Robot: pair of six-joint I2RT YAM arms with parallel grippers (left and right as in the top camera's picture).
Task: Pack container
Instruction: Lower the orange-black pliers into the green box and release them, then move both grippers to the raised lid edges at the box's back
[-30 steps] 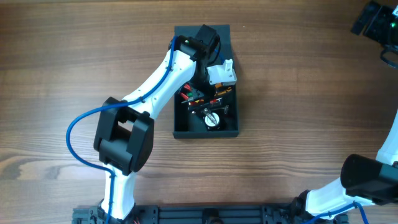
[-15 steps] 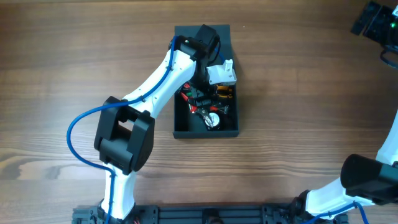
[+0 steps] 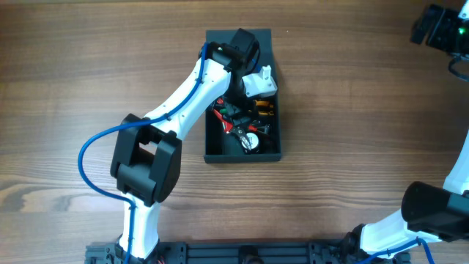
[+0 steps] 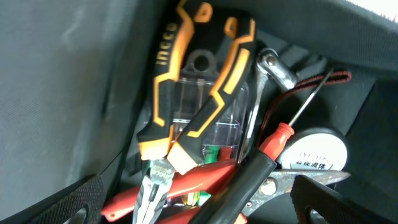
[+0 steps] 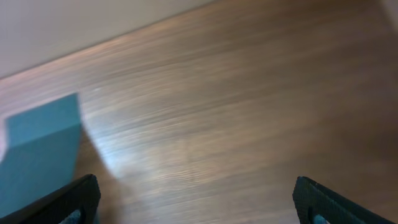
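The container (image 3: 227, 156), a dark teal-grey box, sat on the wooden table (image 3: 352, 110) with its flap lid (image 3: 220, 40) folded back. The left fingers (image 4: 68, 202) reached down into its open compartment. Those fingers stood wide apart, one dark tip at each lower corner of the wrist view, and they gripped nothing. The tools lay loose in the box beyond them. Straight ahead, in the gap between the two tips, lay a pair of pliers (image 4: 186, 93) with orange-and-black handles. Its steel nose pointed back toward the fingers, and it rested on a clear plastic case (image 4: 208, 127). A red-handled tool (image 4: 193, 183) crossed under the pliers' nose, close to the fingers. A screwdriver (image 4: 277, 137) with a red-and-black handle slanted away toward the side of the right-hand tip, its thin shaft running on past a round tape measure (image 4: 318, 152) with a white face. Farther out from the fingers, beside the pliers' handles, a silvery wrench head (image 4: 273, 62) showed. The right fingers (image 5: 336, 200) were well apart from the container, near the far right corner of the table. They were also spread wide with nothing between them, above bare wood. The container's teal lid lay well beyond the left-hand tip.
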